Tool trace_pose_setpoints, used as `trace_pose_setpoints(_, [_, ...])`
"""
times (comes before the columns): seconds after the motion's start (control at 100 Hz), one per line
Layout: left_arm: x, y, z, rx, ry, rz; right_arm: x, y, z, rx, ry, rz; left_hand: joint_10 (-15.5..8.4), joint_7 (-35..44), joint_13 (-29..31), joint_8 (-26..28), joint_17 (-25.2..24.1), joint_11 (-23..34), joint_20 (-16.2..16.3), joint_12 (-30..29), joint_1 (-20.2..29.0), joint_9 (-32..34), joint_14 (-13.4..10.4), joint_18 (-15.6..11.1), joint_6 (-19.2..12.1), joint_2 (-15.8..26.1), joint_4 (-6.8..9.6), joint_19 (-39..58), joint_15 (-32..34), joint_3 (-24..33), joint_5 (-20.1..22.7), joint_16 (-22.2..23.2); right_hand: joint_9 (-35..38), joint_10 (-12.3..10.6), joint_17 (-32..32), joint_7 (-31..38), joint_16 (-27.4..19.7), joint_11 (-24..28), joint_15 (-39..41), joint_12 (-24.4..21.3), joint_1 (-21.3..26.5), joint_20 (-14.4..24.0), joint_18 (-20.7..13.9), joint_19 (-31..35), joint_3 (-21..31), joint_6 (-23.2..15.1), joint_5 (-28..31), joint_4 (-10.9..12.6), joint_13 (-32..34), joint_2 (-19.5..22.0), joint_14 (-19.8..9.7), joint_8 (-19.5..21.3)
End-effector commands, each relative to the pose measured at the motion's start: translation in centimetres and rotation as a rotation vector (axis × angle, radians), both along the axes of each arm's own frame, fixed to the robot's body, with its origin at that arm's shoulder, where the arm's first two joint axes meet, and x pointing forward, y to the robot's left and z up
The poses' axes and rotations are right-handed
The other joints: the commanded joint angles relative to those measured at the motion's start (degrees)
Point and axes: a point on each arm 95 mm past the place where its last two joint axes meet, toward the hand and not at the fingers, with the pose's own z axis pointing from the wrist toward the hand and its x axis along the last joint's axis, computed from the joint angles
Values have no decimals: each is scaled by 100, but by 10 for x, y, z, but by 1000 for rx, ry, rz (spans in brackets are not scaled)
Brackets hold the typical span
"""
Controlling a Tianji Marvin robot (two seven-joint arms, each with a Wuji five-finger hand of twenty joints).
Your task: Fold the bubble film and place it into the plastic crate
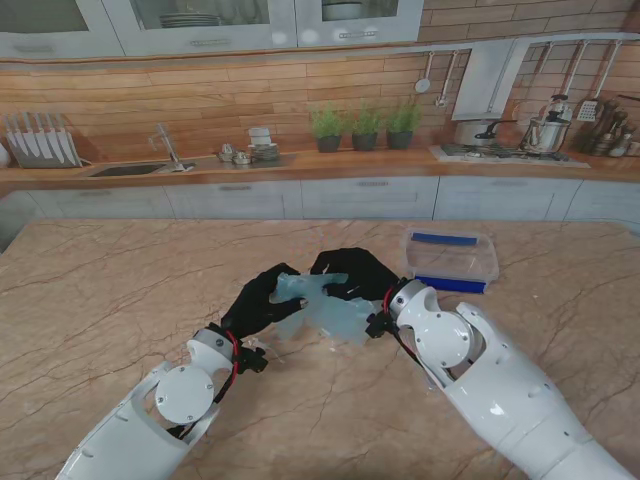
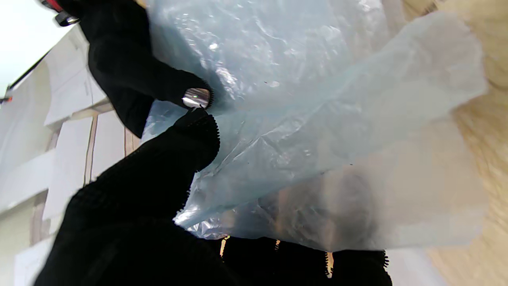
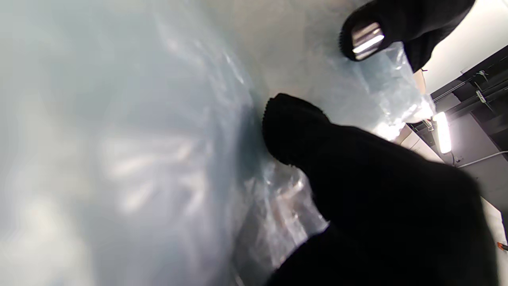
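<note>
Both hands are pinching the film [image 1: 322, 305], lifted just off the table [image 1: 120, 290] between them: the left hand [image 1: 262, 300] is gripping one edge, the right hand [image 1: 352, 275] the other, seemingly to double it over. The crate [image 1: 452, 260] is waiting right.

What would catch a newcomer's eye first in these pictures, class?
Two black-gloved robot hands, left hand and right hand, meet over the middle of the marble table, both clutching a crumpled pale blue translucent bubble film. To the right, farther from me, stands a clear plastic crate with blue trim, nothing visible inside.
</note>
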Motion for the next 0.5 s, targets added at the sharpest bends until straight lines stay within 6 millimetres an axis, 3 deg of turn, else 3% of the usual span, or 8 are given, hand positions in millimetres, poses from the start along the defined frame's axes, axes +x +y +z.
trace_pose_setpoints(0.0, [-4,-6,2,-15,0,-21,-1,2,2,9,15,-2,3,373,214,277,-230,-24,-91,159,244,245,28,-82,-79,137,-65,1186,243,-76,57,86,-35,-8,-75,69,65,-50,15,53,158,122,-171,-81,38,-92,-14,-65,-122,140,-128,15])
trace_pose_setpoints(0.16, [-6,-14,2,-89,10,4,0,3,1,32,66,-9,-19,194,285,402,-151,-160,-44,100,433,407,6,-158,-302,393,54,1601,340,80,-350,15,-52,40,-122,37,71,-80,-13,47,153,143,-145,-117,-13,-63,-37,-56,-157,196,-95,-21])
trace_pose_setpoints(0.35, [-8,-20,3,-183,56,28,1,5,1,54,95,-21,-65,-200,558,246,204,-224,-65,250,605,704,152,-21,-367,458,30,1739,612,480,-811,9,-64,77,-139,-12,84,-104,-22,44,150,171,-133,-130,-50,-16,-60,-46,-163,237,-75,-67])
trace_pose_setpoints(0.41, [-9,-21,3,-208,83,34,1,5,1,57,98,-25,22,-246,975,196,791,-186,-6,498,847,606,343,384,-247,472,12,2012,943,410,-878,100,-72,95,-149,-53,88,-107,-30,49,149,180,-130,-136,-62,18,-94,-44,-177,254,-64,-95])
trace_pose_setpoints(0.49, [-10,-21,3,-220,128,28,1,4,2,59,99,-28,48,-500,1476,14,1594,-174,-51,970,1273,390,358,548,-148,544,62,2378,1364,245,-956,192,-89,102,-156,-99,96,-119,-32,44,133,192,-123,-142,-85,36,-119,-45,-186,283,-66,-126])
